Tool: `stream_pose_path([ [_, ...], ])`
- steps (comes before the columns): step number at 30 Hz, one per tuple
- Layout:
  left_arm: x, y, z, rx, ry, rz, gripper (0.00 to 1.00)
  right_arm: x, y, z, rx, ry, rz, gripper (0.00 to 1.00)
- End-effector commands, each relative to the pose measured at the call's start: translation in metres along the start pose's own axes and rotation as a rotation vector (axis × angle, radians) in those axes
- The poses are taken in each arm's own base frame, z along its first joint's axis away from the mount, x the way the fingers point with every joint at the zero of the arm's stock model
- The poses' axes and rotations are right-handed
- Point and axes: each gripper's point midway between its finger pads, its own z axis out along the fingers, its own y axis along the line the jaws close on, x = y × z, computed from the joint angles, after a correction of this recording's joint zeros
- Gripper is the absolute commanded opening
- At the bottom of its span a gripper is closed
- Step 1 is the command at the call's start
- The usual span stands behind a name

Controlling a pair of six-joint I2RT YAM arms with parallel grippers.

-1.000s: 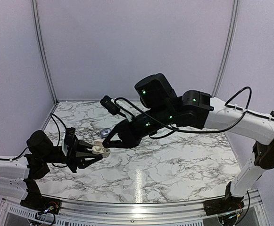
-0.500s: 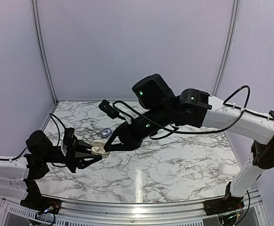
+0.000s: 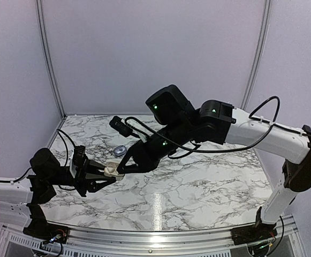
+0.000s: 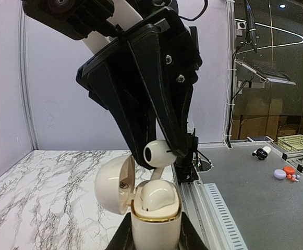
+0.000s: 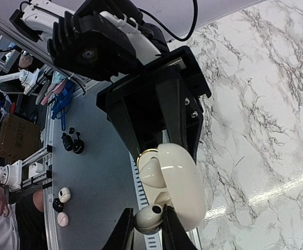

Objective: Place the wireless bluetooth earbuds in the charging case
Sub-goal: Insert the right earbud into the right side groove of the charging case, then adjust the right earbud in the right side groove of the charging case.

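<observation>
The left jaws clamp the charging case [image 4: 155, 221] upright above the desk [image 3: 198, 187], its lid [image 4: 114, 183] swung open, apparently to present its mouth to the right jaws, which pinch an earbud [image 4: 159, 152] just over it; its rim leaves little margin, though open air lies all around

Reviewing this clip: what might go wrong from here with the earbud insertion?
1. The gripped earbud hangs from the right end effector, apparently over the empty slot beside the seated earbud in the charging case; lowering there could jam them together.
2. The left end effector holds the case in the air, so a downward push may tilt it or make it slip.
3. The open lid stands close to the right end effector and could get clipped.
</observation>
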Motion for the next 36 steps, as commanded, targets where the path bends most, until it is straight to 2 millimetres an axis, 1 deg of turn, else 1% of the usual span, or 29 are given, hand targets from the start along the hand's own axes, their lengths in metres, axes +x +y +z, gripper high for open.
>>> stream_pose_path([
  [1,-0.030,-0.007,0.002,0.036,-0.078,0.071,0.00,0.000,-0.005,0.001,0.025,0.025,0.006,0.20],
  [8,-0.029,-0.008,0.003,0.044,-0.074,0.064,0.00,-0.003,-0.010,0.001,0.040,0.015,0.010,0.22],
  [15,-0.030,-0.009,0.003,0.051,-0.075,0.058,0.00,-0.006,-0.013,-0.002,0.055,0.005,0.010,0.28],
  [21,-0.031,-0.009,0.004,0.050,-0.076,0.055,0.00,-0.010,-0.013,-0.006,0.064,-0.016,0.005,0.29],
  [25,-0.031,-0.007,0.004,0.033,-0.080,0.052,0.00,-0.015,-0.007,-0.014,0.055,-0.050,-0.014,0.31],
  [28,-0.031,-0.005,0.003,0.023,-0.080,0.051,0.00,-0.020,0.002,-0.023,0.035,-0.089,-0.048,0.34],
  [30,-0.031,-0.004,0.003,0.018,-0.081,0.048,0.00,-0.023,0.013,-0.026,0.007,-0.111,-0.078,0.35],
  [33,-0.031,-0.003,0.003,0.011,-0.082,0.044,0.00,-0.027,0.023,-0.031,-0.021,-0.135,-0.112,0.36],
  [36,-0.032,-0.002,0.003,0.010,-0.084,0.043,0.00,-0.028,0.026,-0.035,-0.030,-0.152,-0.132,0.36],
])
